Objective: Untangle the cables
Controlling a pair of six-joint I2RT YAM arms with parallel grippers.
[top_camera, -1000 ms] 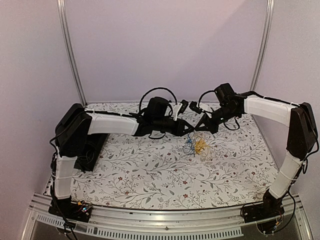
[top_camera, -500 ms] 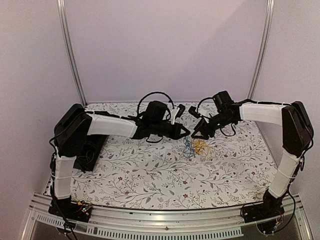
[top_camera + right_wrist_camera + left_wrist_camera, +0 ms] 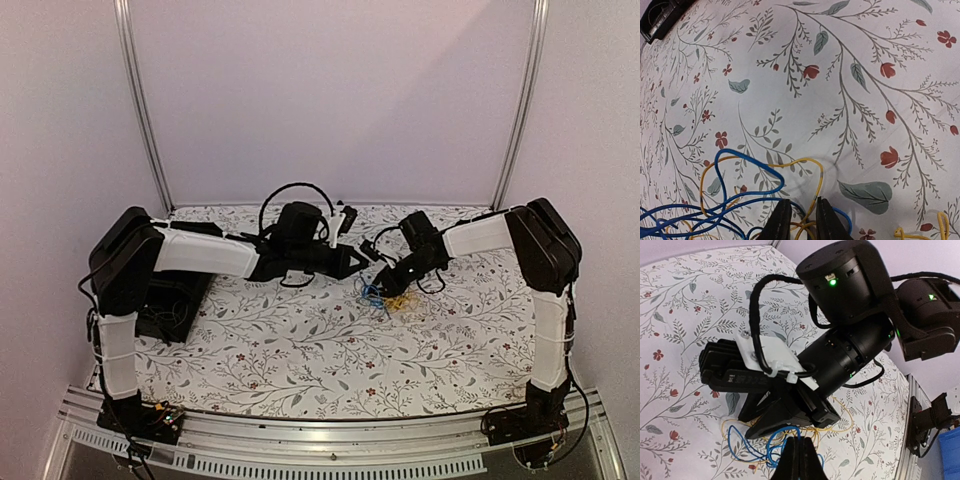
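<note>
My left end effector (image 3: pixel 800 462) is closed tight over a blue loop (image 3: pixel 774 444); I cannot tell whether it pinches a strand. My right end effector (image 3: pixel 801 220) is slightly parted, with a yellow strand (image 3: pixel 816 184) running between its fingers. The cables (image 3: pixel 388 295) lie on the counter (image 3: pixel 300 350), towards its far edge, right of middle.

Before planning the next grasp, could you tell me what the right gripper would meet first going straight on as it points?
The right gripper would meet the cables first: a yellow strand runs between its fingertips. The tablecloth probably lies just behind them.
</note>
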